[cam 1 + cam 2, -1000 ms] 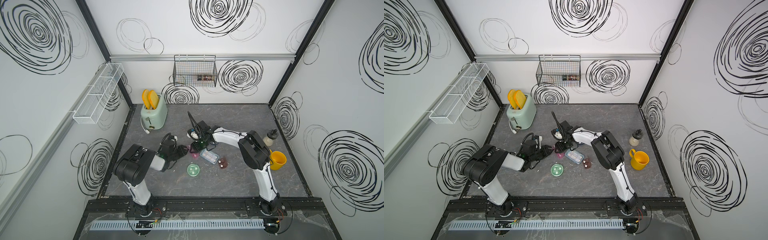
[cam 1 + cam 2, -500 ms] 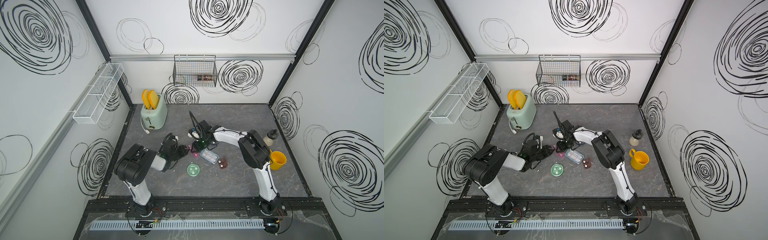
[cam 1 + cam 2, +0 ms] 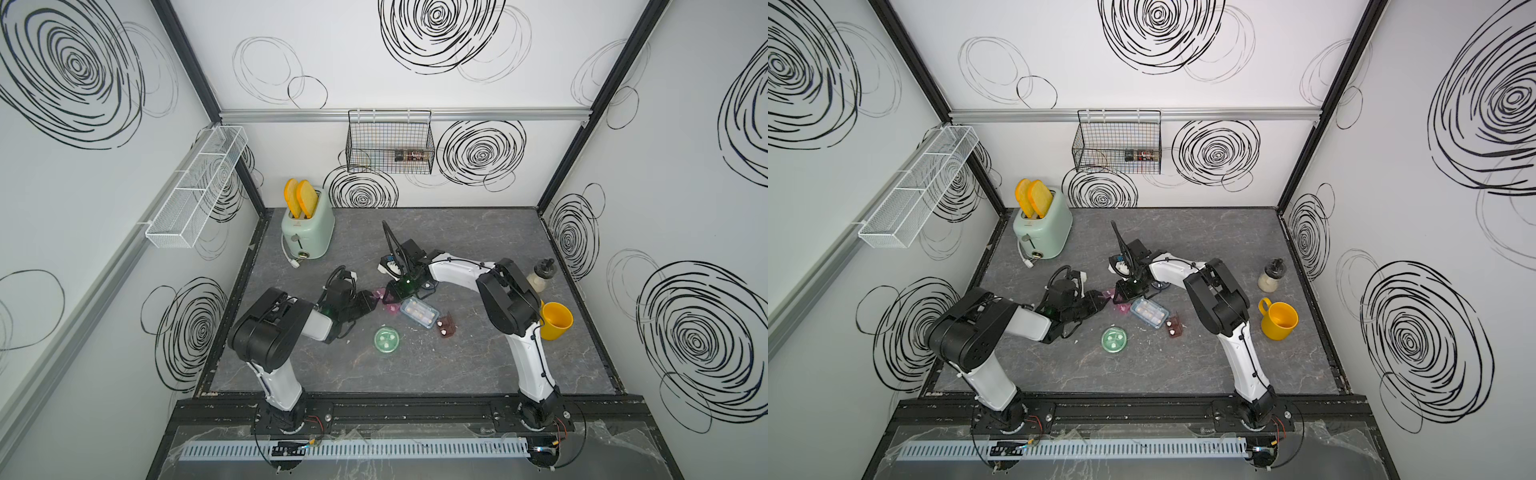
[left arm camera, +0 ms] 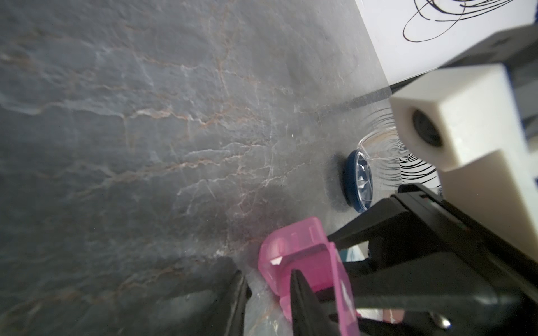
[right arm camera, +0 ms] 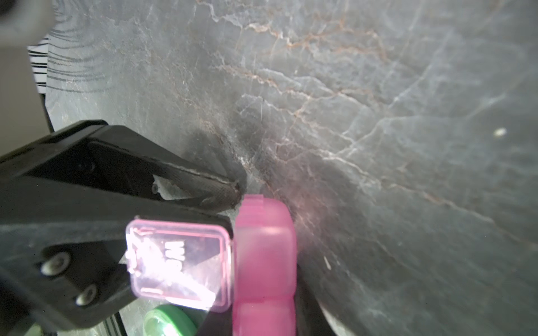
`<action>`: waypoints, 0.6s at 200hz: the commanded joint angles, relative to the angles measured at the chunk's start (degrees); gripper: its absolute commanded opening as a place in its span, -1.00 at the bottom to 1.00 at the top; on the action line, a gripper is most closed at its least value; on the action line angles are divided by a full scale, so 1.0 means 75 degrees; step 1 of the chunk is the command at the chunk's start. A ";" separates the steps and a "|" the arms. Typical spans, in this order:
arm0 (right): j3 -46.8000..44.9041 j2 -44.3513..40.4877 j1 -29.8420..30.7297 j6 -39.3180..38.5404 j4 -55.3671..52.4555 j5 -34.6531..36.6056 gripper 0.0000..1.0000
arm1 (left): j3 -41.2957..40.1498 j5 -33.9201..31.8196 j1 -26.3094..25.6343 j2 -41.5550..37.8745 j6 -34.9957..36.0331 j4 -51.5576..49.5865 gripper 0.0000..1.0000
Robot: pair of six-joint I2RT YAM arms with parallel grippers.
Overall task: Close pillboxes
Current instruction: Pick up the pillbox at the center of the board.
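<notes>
Both grippers meet at the pink pillbox (image 3: 381, 296) mid-table. In the right wrist view its pink body (image 5: 265, 247) sits tight between my right gripper's (image 5: 263, 320) jaws, and one clear-pink lid flap (image 5: 177, 261) stands open. My left gripper (image 4: 266, 275) has a narrow gap with the pink box's edge in it; one finger (image 4: 300, 302) lies against the box end (image 4: 302, 256). The blue-grey pillbox (image 3: 419, 311), the small brown one (image 3: 444, 327) and the green round one (image 3: 386, 340) lie nearer the front. The dark round pillbox (image 4: 358, 180) has its clear lid raised.
The mint-green toaster (image 3: 307, 230) holds two slices at the back left. A yellow mug (image 3: 555, 320) and a small bottle (image 3: 540, 274) stand at the right. A black wire basket (image 3: 390, 143) and a white rack (image 3: 195, 187) hang on the walls.
My right gripper's jaws have come together around the pink pillbox. The left gripper narrowed slightly. Neither arm has visibly shifted.
</notes>
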 commanded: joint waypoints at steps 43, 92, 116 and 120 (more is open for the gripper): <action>-0.0218 0.0233 -0.0333 0.0442 0.0321 -0.0778 -0.81 | 0.0065 -0.0050 0.0016 -0.0366 0.0177 -0.0334 -0.39; -0.0094 0.0304 -0.0426 0.0318 0.0256 -0.1111 -0.80 | -0.0404 0.0514 0.0628 -0.1630 0.0394 -0.0643 -0.38; -0.0069 0.0316 -0.0440 0.0268 0.0253 -0.1240 -0.80 | -0.0189 0.0634 0.0865 -0.2451 0.0700 -0.1312 -0.17; -0.0054 0.0316 -0.0440 0.0272 0.0257 -0.1276 -0.80 | -0.0042 0.0642 0.0826 -0.2502 0.0828 -0.1596 -0.13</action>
